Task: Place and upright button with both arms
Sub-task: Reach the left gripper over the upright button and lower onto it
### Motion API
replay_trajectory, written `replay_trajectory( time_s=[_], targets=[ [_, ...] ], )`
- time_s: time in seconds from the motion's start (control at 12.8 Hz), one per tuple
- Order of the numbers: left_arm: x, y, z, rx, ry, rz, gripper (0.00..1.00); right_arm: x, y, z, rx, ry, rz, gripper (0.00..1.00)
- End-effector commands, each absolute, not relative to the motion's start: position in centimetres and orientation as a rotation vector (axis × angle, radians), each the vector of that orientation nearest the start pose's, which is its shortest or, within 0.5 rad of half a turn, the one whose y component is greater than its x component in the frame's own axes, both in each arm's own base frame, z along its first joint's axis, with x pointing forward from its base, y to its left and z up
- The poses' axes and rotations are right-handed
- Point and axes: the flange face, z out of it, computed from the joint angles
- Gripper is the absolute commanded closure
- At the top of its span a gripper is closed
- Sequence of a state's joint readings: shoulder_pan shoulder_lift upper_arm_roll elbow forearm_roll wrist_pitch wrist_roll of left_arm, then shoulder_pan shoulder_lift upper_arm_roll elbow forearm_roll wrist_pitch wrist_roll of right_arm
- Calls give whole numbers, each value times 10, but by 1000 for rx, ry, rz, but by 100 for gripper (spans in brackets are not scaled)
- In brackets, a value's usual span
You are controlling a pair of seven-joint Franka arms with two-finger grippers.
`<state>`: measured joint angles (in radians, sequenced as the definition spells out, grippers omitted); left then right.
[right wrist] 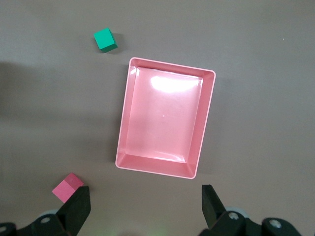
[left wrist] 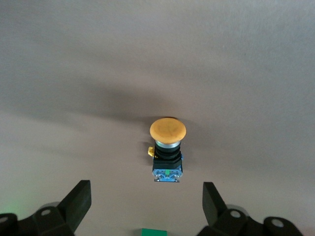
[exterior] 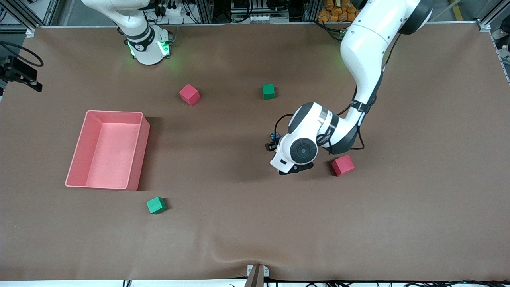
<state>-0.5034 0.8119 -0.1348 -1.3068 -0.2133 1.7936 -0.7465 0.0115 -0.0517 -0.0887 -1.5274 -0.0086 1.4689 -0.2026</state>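
Two spread fingers (left wrist: 78,201) of the left gripper (left wrist: 146,204) hang over the brown table (exterior: 239,239); the button (left wrist: 167,147) lies on its side just ahead of them, untouched, largely hidden under the wrist from the front. The right gripper (right wrist: 145,206), fingers also apart and cut off, hovers over the pink bin (right wrist: 206,123).

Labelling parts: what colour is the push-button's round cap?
Orange, on the small black-bodied push-button; clearest in the left wrist view.

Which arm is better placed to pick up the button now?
Left. The left gripper hangs right over the button, which lies on its side on the table, fingers open either side. The right gripper, also open, is over the empty pink bin.
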Motion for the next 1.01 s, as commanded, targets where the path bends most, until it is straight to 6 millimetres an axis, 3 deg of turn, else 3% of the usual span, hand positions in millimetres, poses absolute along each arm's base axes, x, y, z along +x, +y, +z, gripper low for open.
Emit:
replay_trajectory(
  time_s=[0.0, 0.31, 0.55, 0.94],
  targets=[
    [571, -427, 226, -3123, -335, 771, 0, 535, -45, 660, -3123, -196, 19, 0],
    [563, -433, 205, -3107, -316, 807, 0, 541, -55, 660, -3126, -162, -44, 0],
    [563, -432, 199, -3103, -317, 812, 0, 545, -75, 652, -3103, -74, -22, 0],
    [557, -435, 185, -3086, -304, 832, 10, 548, -56, 649, -3098, -40, -6, 0]
  ],
)
